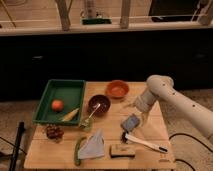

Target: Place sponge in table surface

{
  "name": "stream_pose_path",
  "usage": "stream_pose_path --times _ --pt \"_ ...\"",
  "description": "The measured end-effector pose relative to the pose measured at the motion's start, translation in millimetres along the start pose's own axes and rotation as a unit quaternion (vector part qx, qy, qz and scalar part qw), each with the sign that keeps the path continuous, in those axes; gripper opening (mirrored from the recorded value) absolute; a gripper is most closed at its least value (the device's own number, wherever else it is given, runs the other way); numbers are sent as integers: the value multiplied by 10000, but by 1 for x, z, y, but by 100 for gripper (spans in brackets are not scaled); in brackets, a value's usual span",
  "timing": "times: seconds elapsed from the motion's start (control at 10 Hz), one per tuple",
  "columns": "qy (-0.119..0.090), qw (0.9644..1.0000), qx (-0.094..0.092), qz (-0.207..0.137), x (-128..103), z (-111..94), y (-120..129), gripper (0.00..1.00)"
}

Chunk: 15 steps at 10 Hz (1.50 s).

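table (50,154): light tan wood, squarish, carries everything listed below
block (122,150): tan with a dark top, lying flat at the front edge, right of centre
brush (146,144): white handle pointing right, dark head at its left end, just behind the block
cloth (93,147): grey, folded, peak toward the rear, left of the block
green piece (78,150): long and curved, against the cloth's left side; can't tell what it is
dark lump (53,132): reddish-brown, front-left, just in front of the tray
sponge (130,122): grey-blue pad, tilted, right of centre, just behind the brush head and right at the gripper; it lies on the table
gripper (137,118): pointing down at the sponge's right edge; it is open
arm (162,90): white, comes in from the right, elbow above the table's right rear
dark bowl (99,104): mid-table, pale utensil (90,117) leaning out of it toward front-left
tray (64,92): green plastic, left rear; holds an orange fruit (57,105) and a yellow piece (70,115) near its front-right corner
orange bowl (118,89): rear centre, near the dark bowl, not touching it
background: dark cabinet fronts (100,55), pale rail (150,20) with uprights above
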Motion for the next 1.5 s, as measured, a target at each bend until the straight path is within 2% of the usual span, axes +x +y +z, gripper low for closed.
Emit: stream_pose_path --times 0.7,1.5 --pt "23 9998 53 -205 -3 -4 -1 80" --pt "23 9998 59 -206 -2 -4 -1 80"
